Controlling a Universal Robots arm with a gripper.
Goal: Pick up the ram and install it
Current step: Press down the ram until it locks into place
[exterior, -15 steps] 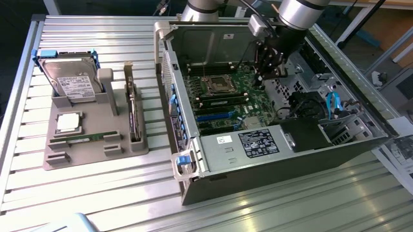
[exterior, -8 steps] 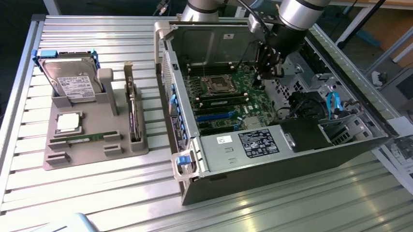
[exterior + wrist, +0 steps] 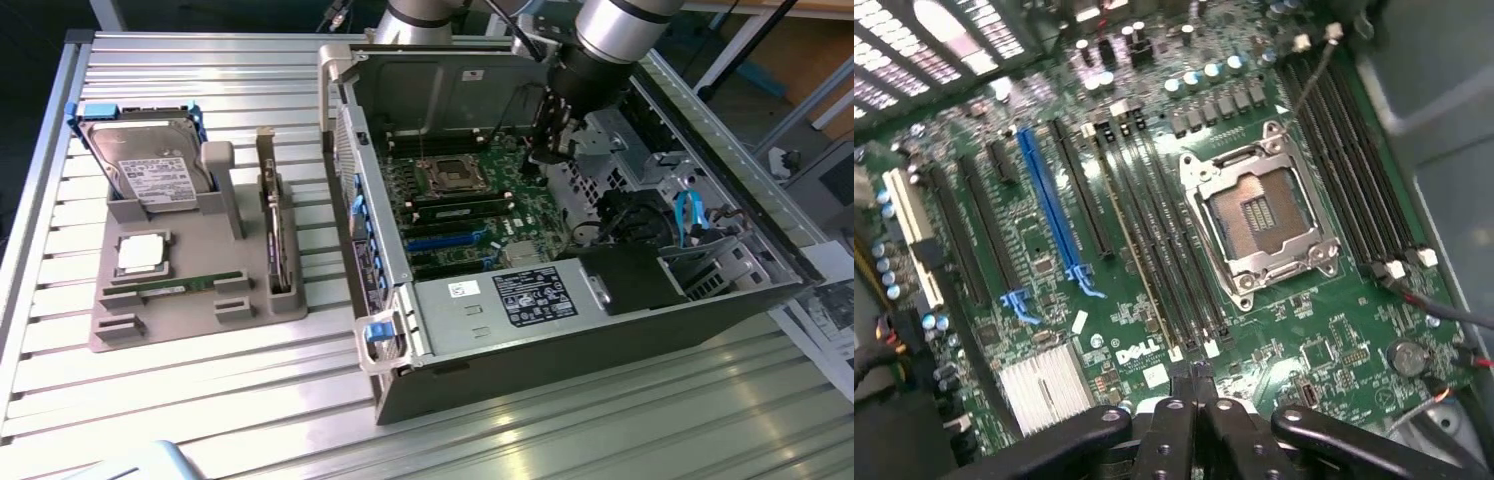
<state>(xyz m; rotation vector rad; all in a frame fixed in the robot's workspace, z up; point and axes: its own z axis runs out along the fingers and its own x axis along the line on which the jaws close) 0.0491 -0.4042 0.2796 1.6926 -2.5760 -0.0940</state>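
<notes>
Another ram stick lies flat in the grey holder [image 3: 200, 320] on the bench [image 3: 534, 440], at the exterior view's left, well apart from the open computer case [image 3: 561, 340]. By the look of it the pickup is done. The claw [image 3: 1191, 390] hangs inside the case above the motherboard [image 3: 1324, 340], its fingers [image 3: 1174, 415] pressed together and pinching nothing, close to the dark memory slots [image 3: 1164, 260] beside the empty processor socket [image 3: 1259, 215]. Both fetching and seating are done.
</notes>
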